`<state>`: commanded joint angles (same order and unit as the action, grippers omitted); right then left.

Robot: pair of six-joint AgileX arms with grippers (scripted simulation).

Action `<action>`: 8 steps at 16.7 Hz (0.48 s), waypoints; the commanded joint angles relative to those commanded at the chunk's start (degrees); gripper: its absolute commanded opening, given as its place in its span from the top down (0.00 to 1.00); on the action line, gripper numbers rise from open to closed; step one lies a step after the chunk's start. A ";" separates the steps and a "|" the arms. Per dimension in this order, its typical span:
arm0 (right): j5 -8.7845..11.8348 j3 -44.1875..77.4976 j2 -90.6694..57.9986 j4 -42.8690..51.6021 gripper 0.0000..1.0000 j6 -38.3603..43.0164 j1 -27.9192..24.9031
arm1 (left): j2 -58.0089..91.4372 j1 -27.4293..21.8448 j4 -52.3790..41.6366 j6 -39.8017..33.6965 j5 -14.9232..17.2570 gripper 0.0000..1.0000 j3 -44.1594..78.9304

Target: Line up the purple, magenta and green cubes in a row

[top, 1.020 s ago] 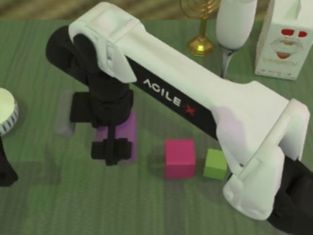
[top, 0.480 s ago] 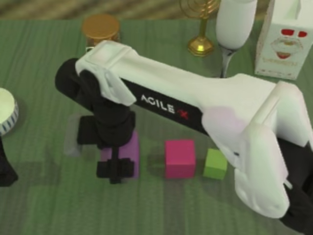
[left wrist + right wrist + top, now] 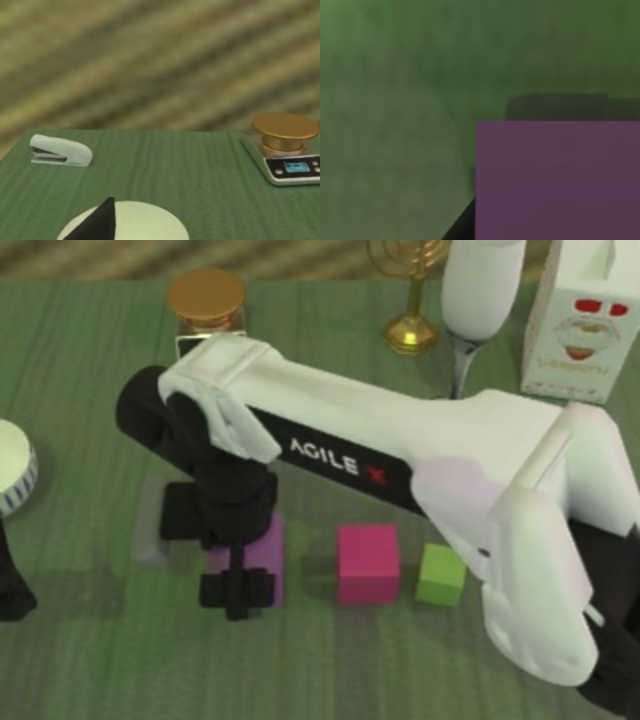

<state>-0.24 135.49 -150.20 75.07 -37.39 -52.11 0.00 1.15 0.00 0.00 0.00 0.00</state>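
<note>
The purple cube (image 3: 264, 552) sits on the green table at the left end of a row. The magenta cube (image 3: 367, 562) is in the middle and the smaller green cube (image 3: 440, 575) at the right, with gaps between them. My right gripper (image 3: 237, 586) reaches across from the right and is shut on the purple cube. In the right wrist view the purple cube (image 3: 555, 180) fills one corner, with a dark fingertip (image 3: 462, 230) against its side. My left gripper (image 3: 8, 590) is parked at the table's left edge, open; one fingertip (image 3: 104, 221) shows over a bowl.
A white bowl (image 3: 8, 465) sits at the far left. At the back stand a scale with a round gold plate, a gold stand (image 3: 408, 332), a white glass (image 3: 478, 290) and a carton (image 3: 585, 320). A stapler (image 3: 60, 151) lies far left.
My right gripper carried the purple cube toward the front and slightly right, level with the magenta and green cubes. It has barely moved in the last half second.
</note>
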 joint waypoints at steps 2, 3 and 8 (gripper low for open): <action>0.00 0.00 0.00 0.00 0.77 0.00 0.00 | 0.00 0.00 0.00 0.00 0.00 0.00 0.00; 0.00 0.00 0.00 0.00 0.70 0.00 0.00 | 0.00 0.00 0.00 0.00 0.00 0.00 0.00; 0.00 0.00 0.00 0.00 0.32 0.00 0.00 | 0.00 0.00 0.00 0.00 0.00 0.00 0.00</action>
<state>-0.24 135.49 -150.20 75.07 -37.39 -52.11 0.00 1.15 0.00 0.00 0.00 0.00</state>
